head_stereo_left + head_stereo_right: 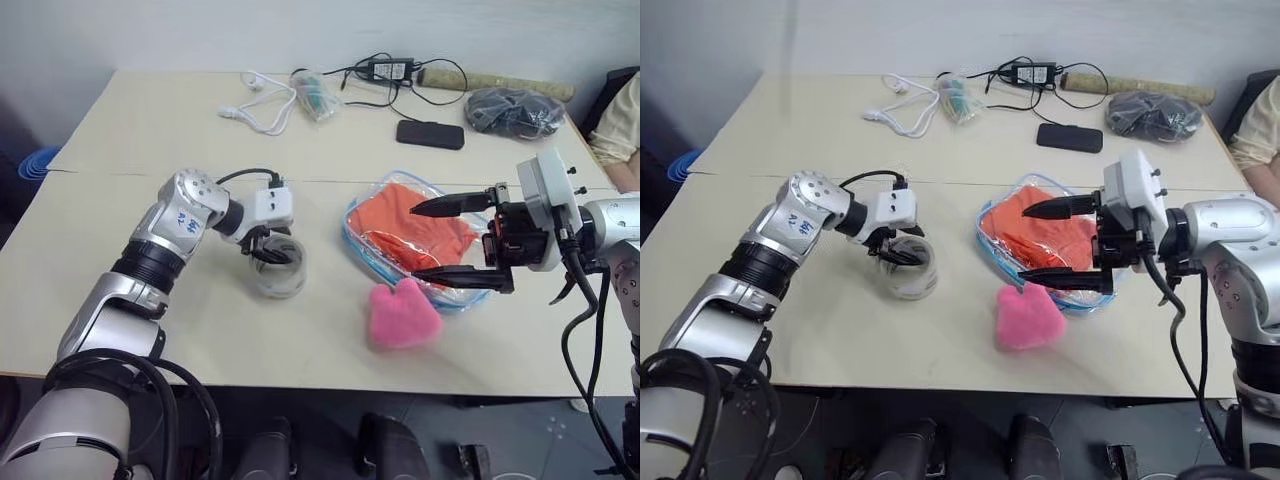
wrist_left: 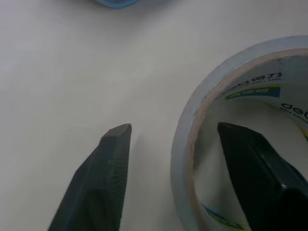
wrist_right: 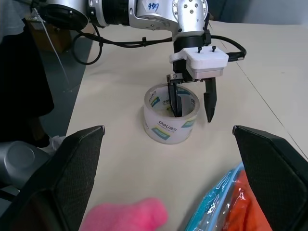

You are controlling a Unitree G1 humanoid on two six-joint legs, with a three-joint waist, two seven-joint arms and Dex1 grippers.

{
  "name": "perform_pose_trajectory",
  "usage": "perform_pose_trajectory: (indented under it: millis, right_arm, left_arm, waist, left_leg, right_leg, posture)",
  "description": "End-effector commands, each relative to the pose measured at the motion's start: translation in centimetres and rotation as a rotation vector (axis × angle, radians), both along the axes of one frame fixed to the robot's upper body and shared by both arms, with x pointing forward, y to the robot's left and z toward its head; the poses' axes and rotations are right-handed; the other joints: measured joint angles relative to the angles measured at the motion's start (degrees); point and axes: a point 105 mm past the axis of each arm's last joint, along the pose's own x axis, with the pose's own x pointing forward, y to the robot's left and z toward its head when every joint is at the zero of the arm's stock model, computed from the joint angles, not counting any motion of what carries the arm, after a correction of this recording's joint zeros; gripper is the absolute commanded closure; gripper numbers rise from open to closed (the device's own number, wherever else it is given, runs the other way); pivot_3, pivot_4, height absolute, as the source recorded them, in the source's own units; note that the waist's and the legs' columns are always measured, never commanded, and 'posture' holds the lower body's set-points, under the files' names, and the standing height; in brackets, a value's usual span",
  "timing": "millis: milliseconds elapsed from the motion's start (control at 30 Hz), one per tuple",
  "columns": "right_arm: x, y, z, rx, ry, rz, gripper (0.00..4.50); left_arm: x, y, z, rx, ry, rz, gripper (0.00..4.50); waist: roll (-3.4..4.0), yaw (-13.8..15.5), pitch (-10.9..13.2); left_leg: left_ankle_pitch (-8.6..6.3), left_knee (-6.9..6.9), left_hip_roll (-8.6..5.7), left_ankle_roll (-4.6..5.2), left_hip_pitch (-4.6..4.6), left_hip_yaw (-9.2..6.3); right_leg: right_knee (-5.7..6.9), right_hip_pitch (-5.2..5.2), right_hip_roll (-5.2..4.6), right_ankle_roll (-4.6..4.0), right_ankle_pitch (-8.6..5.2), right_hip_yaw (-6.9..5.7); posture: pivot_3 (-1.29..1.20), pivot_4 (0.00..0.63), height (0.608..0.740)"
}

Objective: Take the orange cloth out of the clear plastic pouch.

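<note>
The left gripper (image 3: 193, 103) is down at the clear roll of packing tape (image 3: 171, 119), one black finger inside the ring, the other outside, straddling the roll's wall with its jaws partly apart and a gap visible on the outer side. That roll sits flat on the pale beige surface (image 1: 150, 140).

Over to the right gripper (image 1: 462, 242): its two black fingers are spread wide with nothing between them, hovering level above the near edge of the clear plastic pouch with light blue zipper edging (image 1: 362, 246). Inside that pouch lies the bright orange cloth (image 1: 415, 232), wrinkled and folded, directly beneath and beyond the upper finger. Just below the lower finger, touching the pouch's near edge, sits a fluffy pink plush (image 1: 402, 314).

Further out from the grippers, a black phone (image 1: 430, 134) lies flat, with a black power adapter and cables (image 1: 390, 70) beyond it, a white cable (image 1: 262, 108) and a small clear bag with greenish contents (image 1: 316, 94) alongside, and a dark bundled bag (image 1: 513, 110) off toward the right.
</note>
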Motion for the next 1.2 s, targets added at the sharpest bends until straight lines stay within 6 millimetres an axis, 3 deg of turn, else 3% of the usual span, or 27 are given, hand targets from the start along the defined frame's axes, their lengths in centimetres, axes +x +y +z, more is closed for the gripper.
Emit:
perform_pose_trajectory:
  millis: [33, 167, 233, 400, 467, 500, 600, 733, 833, 967, 1200]
  right_arm:
    - [-0.5, 0.5, 0.8, 0.001, -0.042, 0.021, 0.00]
    - [-0.2, 0.7, 0.4, 0.005, -0.034, 0.021, 0.00]
    - [-0.1, 1.0, 0.2, 0.005, -0.029, 0.029, 0.00]
    - [0.6, 1.6, 0.0, 0.015, -0.028, 0.044, 0.00]
    - [0.8, 2.1, 0.0, 0.023, -0.027, 0.060, 0.00]
    - [0.9, 2.5, 0.0, 0.027, -0.025, 0.076, 0.00]
    - [1.0, 3.4, 0.0, 0.037, -0.020, 0.115, 0.00]
    - [1.2, 4.1, -0.1, 0.037, -0.010, 0.156, 0.00]
    - [1.4, 4.6, 0.0, 0.038, -0.002, 0.180, 0.00]
    - [1.8, 5.0, 0.1, 0.027, 0.001, 0.214, 0.00]
    - [2.2, 5.1, 0.3, 0.019, -0.006, 0.230, 0.00]
  left_arm:
    - [-0.4, 0.2, 0.7, -0.013, -0.008, -0.010, 2.75]
    - [-1.4, 1.1, 0.9, -0.031, 0.013, -0.002, 3.99]
    - [-1.7, 2.7, 0.9, -0.033, 0.013, 0.069, 4.21]
    - [-2.3, 7.8, 1.3, -0.107, -0.014, 0.372, 4.22]
    - [-3.2, 11.2, 1.2, -0.111, -0.033, 0.522, 4.22]
    - [-4.0, 14.1, 1.0, -0.112, -0.051, 0.638, 4.22]
    - [-7.1, 20.2, 0.9, -0.169, -0.041, 0.925, 4.22]
    - [-10.9, 28.2, 0.5, -0.164, -0.097, 1.297, 4.22]
    - [-12.9, 32.0, 0.6, -0.209, -0.144, 1.481, 4.22]
    - [-14.4, 35.2, 0.3, -0.339, -0.183, 1.660, 4.22]
    - [-15.7, 36.8, -0.5, -0.296, -0.194, 1.761, 2.08]
  waist:
    - [0.00, 0.0, 0.0]
    - [0.00, -0.1, 0.0]
    - [0.00, -0.2, 0.0]
    - [0.00, -1.2, 0.0]
    - [0.00, -1.5, 0.0]
    - [0.00, -1.7, 0.0]
    - [-0.02, -3.2, 0.0]
    - [-0.02, -2.9, 0.0]
    - [-0.04, -2.4, 0.0]
    - [-0.10, -1.6, -0.1]
    - [-0.20, -1.5, -0.1]
  left_leg:
    - [0.00, 0.00, 0.00, 0.00, 0.00, 0.00]
    - [0.00, 0.02, 0.02, 0.00, 0.00, -0.01]
    - [0.00, 0.02, 0.03, 0.00, 0.03, -0.01]
    - [0.00, 0.01, 0.08, 0.00, 0.06, -0.28]
    - [0.00, 0.01, 0.09, 0.00, 0.06, -0.49]
    - [0.00, 0.01, 0.11, 0.00, 0.09, -0.48]
    - [0.00, -0.18, 0.38, -0.01, 0.23, -0.45]
    - [-0.02, -0.21, 0.43, -0.04, 0.25, -0.45]
    - [-0.02, -0.18, 0.38, -0.04, 0.24, -0.44]
    - [-0.02, -0.18, 0.35, -0.05, 0.24, -0.46]
    - [-0.04, -0.18, 0.34, -0.09, 0.23, -0.46]
  right_leg:
    - [0.00, 0.00, 0.00, 0.00, 0.00, 0.00]
    - [0.02, 0.00, 0.00, 0.00, 0.00, 0.00]
    - [0.04, 0.00, 0.00, 0.00, 0.00, 0.03]
    - [0.07, 0.00, 0.01, 0.00, 0.00, 0.05]
    - [0.10, 0.00, 0.01, 0.00, 0.00, 0.03]
    - [0.09, 0.00, 0.01, 0.00, 0.00, 0.05]
    - [0.11, -0.01, 0.02, -0.03, -0.02, 0.10]
    - [0.10, -0.05, 0.05, -0.05, -0.03, 0.06]
    - [0.12, -0.04, 0.00, -0.05, -0.03, 0.10]
    - [0.13, -0.05, -0.04, -0.05, -0.03, 0.11]
    - [0.17, -0.06, -0.04, -0.05, -0.03, 0.10]
  posture:
    - [0.00, 0.150, 0.740]
    - [0.00, 0.150, 0.740]
    - [0.00, 0.150, 0.740]
    - [0.00, 0.150, 0.740]
    - [0.00, 0.150, 0.740]
    - [0.00, 0.150, 0.740]
    - [0.00, 0.150, 0.740]
    - [0.00, 0.150, 0.740]
    - [0.00, 0.150, 0.740]
    - [0.00, 0.150, 0.740]
    - [0.00, 0.150, 0.740]
